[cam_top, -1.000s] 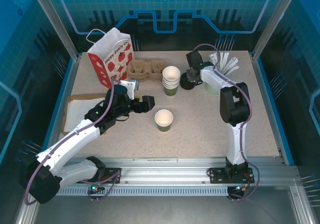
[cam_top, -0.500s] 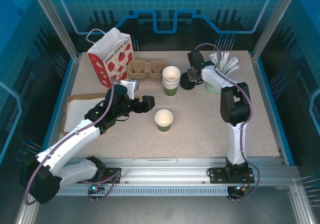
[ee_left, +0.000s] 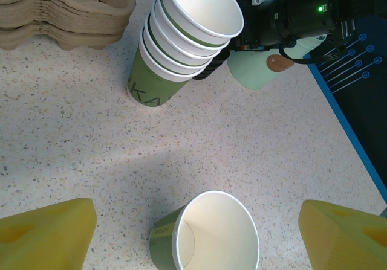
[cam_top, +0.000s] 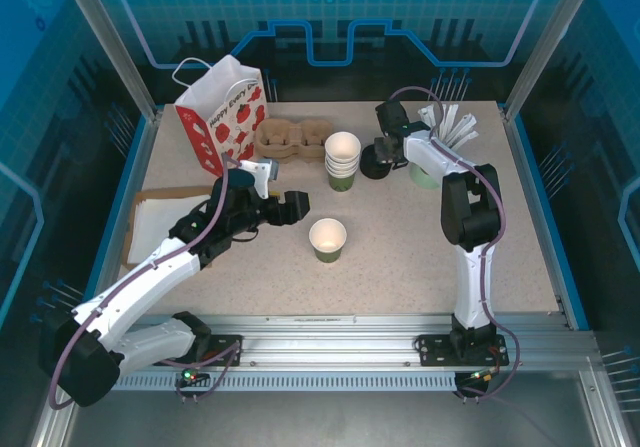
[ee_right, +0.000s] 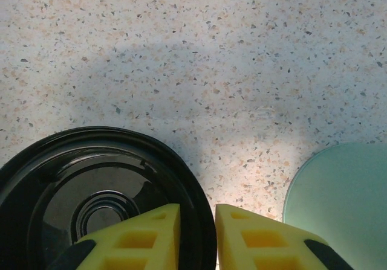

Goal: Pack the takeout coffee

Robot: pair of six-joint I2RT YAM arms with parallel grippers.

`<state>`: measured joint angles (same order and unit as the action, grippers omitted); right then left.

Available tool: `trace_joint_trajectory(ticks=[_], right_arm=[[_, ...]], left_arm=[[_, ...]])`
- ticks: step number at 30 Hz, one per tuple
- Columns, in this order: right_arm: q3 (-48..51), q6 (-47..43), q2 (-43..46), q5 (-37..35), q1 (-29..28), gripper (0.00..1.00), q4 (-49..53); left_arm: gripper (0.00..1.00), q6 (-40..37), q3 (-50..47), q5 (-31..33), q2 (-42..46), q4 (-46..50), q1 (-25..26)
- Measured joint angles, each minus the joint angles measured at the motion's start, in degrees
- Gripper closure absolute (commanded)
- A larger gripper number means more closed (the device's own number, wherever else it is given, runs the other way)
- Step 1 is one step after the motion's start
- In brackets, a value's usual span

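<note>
The takeout coffee's cup [cam_top: 327,238], olive-green with a white inside, stands lidless at the table's middle. My left gripper [cam_top: 296,209] hovers just left of it, open. In the left wrist view the cup [ee_left: 205,240] sits between and below the wide-apart yellow fingers [ee_left: 48,234] of the left gripper [ee_left: 196,234], untouched. The round black lid [cam_top: 375,170] lies on the table at the back. My right gripper [cam_top: 381,157] is down on it. In the right wrist view the right gripper [ee_right: 198,234] is shut on the rim of the lid [ee_right: 91,185], one finger inside and one outside.
A stack of lidless green cups [cam_top: 342,160] stands just left of the lid. The pale-green holder of white sticks [cam_top: 432,172] is right of it, close to the fingers [ee_right: 344,203]. Cardboard carriers [cam_top: 292,137] and a strawberry paper bag [cam_top: 220,112] are back left. White sheets [cam_top: 160,217] lie left.
The right wrist has shifted very slightly at the lid. The left arm and the lone cup have stayed where they were.
</note>
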<state>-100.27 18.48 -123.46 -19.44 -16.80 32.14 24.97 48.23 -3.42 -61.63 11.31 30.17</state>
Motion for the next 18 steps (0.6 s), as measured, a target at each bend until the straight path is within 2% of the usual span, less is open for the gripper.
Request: trace_joint_trajectory(ticks=[8,18], right_arm=[[0.0,-0.02,0.0,0.39,0.0,0.85,-0.02],[0.42,-0.17,0.98,0.35,-0.02,0.86,0.07]], left_arm=[[0.12,0.0,0.0,0.02,0.0,0.0,0.0],[0.12,0.02,0.0,0.22,0.0,0.0,0.0]])
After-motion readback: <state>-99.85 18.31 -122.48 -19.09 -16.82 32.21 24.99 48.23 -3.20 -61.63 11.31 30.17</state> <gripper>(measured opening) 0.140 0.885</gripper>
